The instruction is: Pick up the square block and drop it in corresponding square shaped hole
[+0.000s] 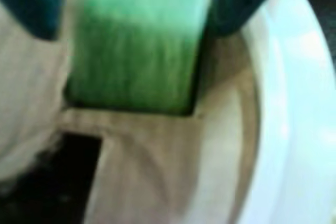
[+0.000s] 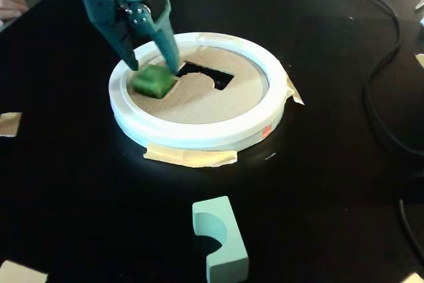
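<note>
**Block sits at the square hole, between my fingers**

Block [image 2: 154, 80] of green colour, square in shape, is between my two teal fingers [image 2: 167, 43] in the fixed view. My gripper [image 2: 157, 68] comes down from the upper left of that view, and its tips stand on both sides of the block. The block looks blurred in both views. I cannot tell if my jaws press on it or only stand beside it, because the contact is not sharp enough to read.

The block is at the left part of the brown cardboard lid [image 2: 199, 94], which lies inside a white round rim [image 2: 199, 134]. In the wrist view the green block [image 1: 139, 40] fills the upper middle, and its lower edge goes into a cut opening of the cardboard [image 1: 173, 171]. A dark shadow line runs along the bottom and right side of the block there. How deep it sits, I cannot say.

Just to the right of the block in the fixed view, a dark hole [image 2: 209, 75] is open in the lid. In the wrist view a dark opening [image 1: 58, 177] shows at the lower left.

Pieces of beige tape [image 2: 189, 157] hold the rim to the black table [image 2: 331, 183]. A pale teal block with a half-round notch [image 2: 220, 240] lies on the table, well apart from the rim, toward the bottom. A black cable [image 2: 377, 64] runs at the right side.
</note>
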Robot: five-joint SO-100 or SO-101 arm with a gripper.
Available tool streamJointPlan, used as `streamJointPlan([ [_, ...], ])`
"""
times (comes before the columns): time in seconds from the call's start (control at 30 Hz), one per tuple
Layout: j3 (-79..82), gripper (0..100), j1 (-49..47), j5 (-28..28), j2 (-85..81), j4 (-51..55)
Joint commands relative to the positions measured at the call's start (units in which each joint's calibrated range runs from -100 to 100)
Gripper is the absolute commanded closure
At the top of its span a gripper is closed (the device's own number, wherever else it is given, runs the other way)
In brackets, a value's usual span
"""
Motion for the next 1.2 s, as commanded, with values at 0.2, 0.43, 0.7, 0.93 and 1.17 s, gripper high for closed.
streamJointPlan([
  [0.2,-3.45,20,-0.26,0.34,-7.56,1.94],
  [0.43,-4.09,20,1.36,0.44,-17.05,12.08],
  [0.7,-2.81,20,12.22,6.59,-28.61,23.82],
  [0.93,8.3,20,34.32,15.38,-39.63,23.32],
  [1.17,31.07,20,52.42,18.85,-66.49,12.88],
])
